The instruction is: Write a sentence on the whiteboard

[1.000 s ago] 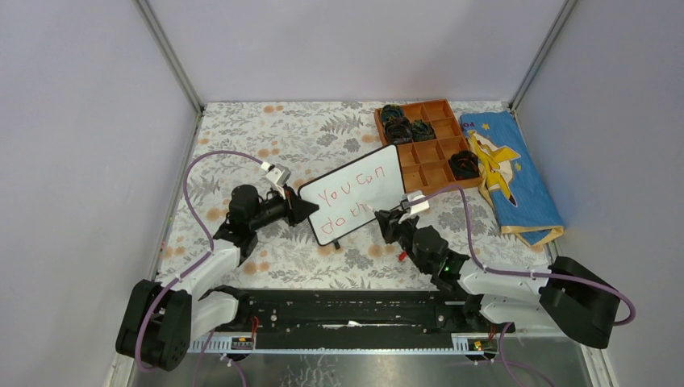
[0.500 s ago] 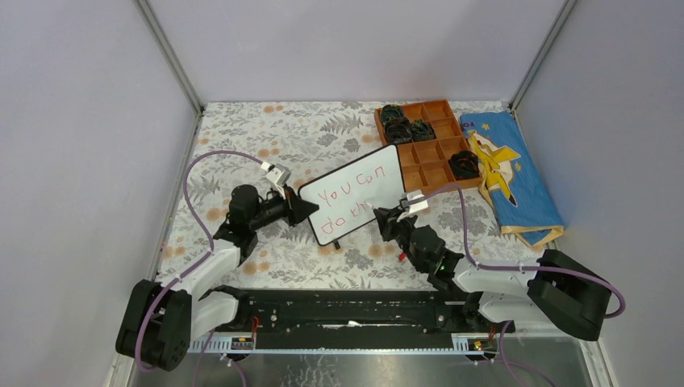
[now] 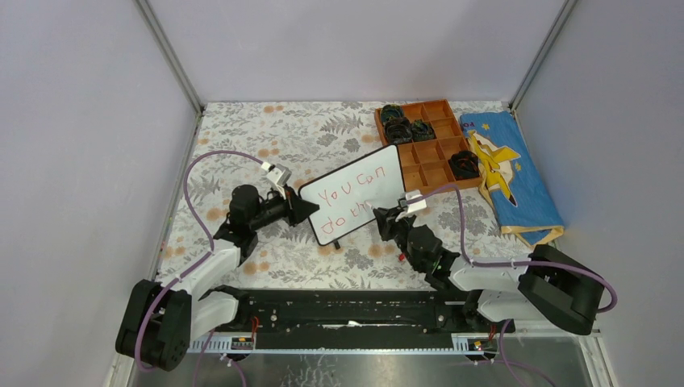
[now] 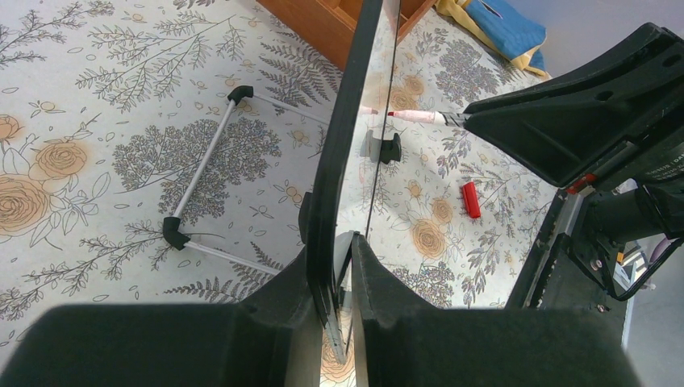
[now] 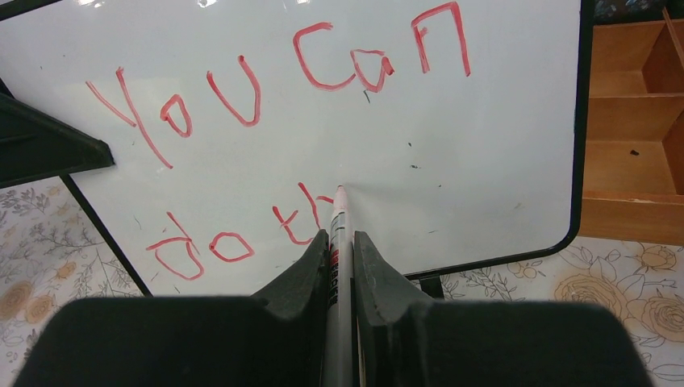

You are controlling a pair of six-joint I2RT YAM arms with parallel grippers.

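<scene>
Floral tablecloth [image 3: 266, 137]; tray [image 3: 425, 153] of dark objects [image 3: 398, 129]

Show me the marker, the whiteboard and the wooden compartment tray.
marker [image 5: 338, 222], right wrist view, barrel just below the tip.
whiteboard [image 5: 492, 153], right wrist view, bare white area at right.
wooden compartment tray [image 3: 442, 110], top external view, floor of an empty far compartment.

One whiteboard [image 5: 484, 161], one marker [image 5: 339, 234], one tray [image 3: 426, 171]

The red sentence [image 5: 258, 105] on the whiteboard [image 5: 484, 161] read "You can" above "do th". Print on the marker [image 5: 337, 242] was illegible.
</scene>
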